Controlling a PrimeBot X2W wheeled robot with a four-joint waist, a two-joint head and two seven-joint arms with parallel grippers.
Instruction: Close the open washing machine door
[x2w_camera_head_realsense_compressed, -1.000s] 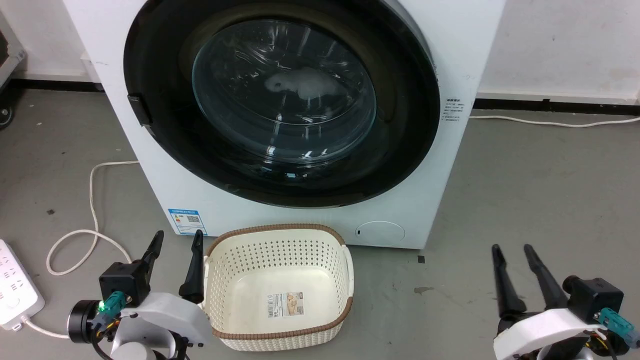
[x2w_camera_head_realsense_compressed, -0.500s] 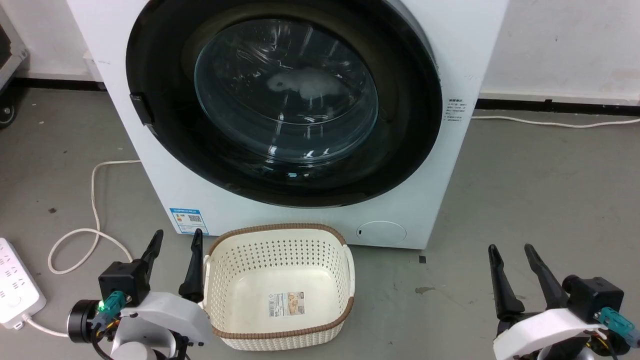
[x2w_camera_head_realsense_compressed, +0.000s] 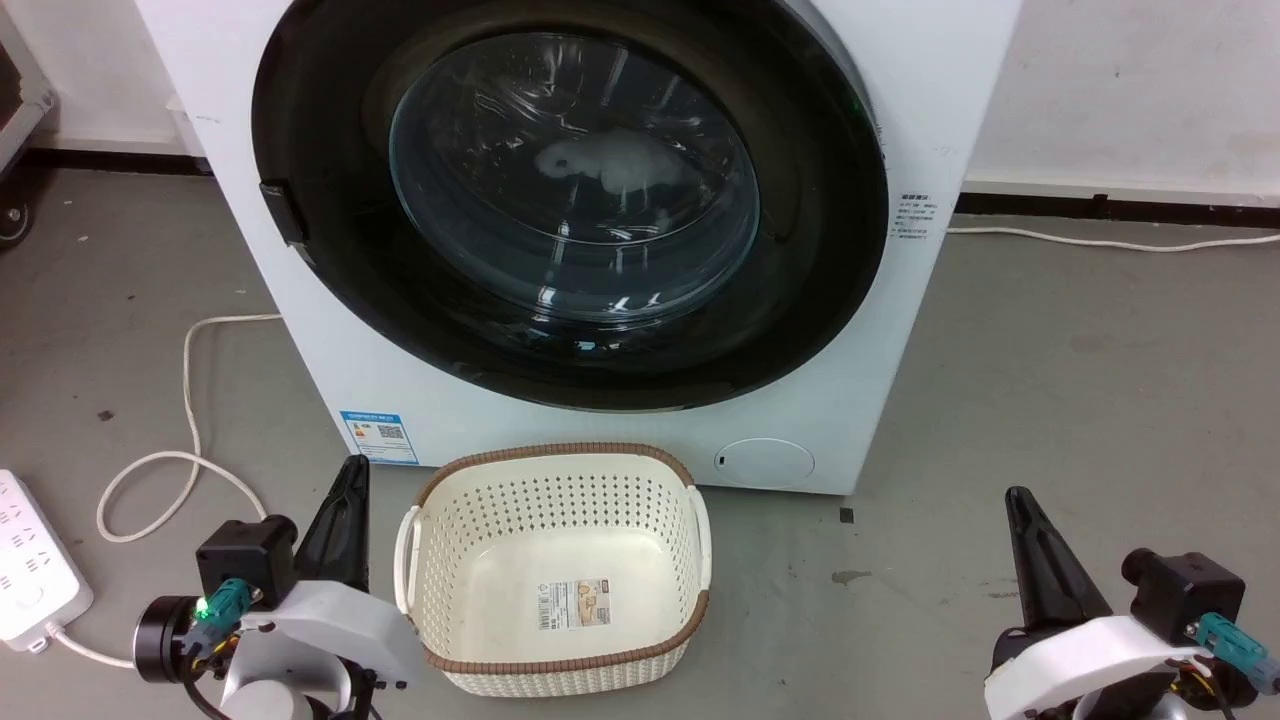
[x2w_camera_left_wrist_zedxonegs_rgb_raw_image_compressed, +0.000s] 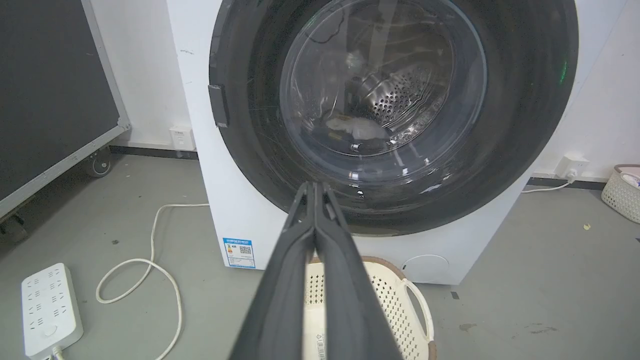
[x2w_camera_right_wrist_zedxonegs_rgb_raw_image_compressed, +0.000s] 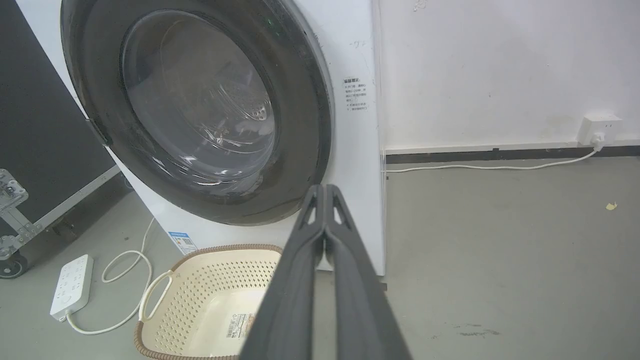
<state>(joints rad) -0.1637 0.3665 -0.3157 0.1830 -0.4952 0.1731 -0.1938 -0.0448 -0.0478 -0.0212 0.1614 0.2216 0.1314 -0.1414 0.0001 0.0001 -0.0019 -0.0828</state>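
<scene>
Print on the blue sticker (x2w_camera_head_realsense_compressed: 378, 437) was illegible; your left gripper (x2w_camera_head_realsense_compressed: 352, 470) and right gripper (x2w_camera_head_realsense_compressed: 1020, 500) were pinched together, empty.

Head camera looks down, wrist cameras look forward; all share the washing machine (x2w_camera_head_realsense_compressed: 850, 420).

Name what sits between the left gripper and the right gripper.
In the head view, the cream perforated basket sits between the left gripper and the right gripper, nearer the left.
</scene>
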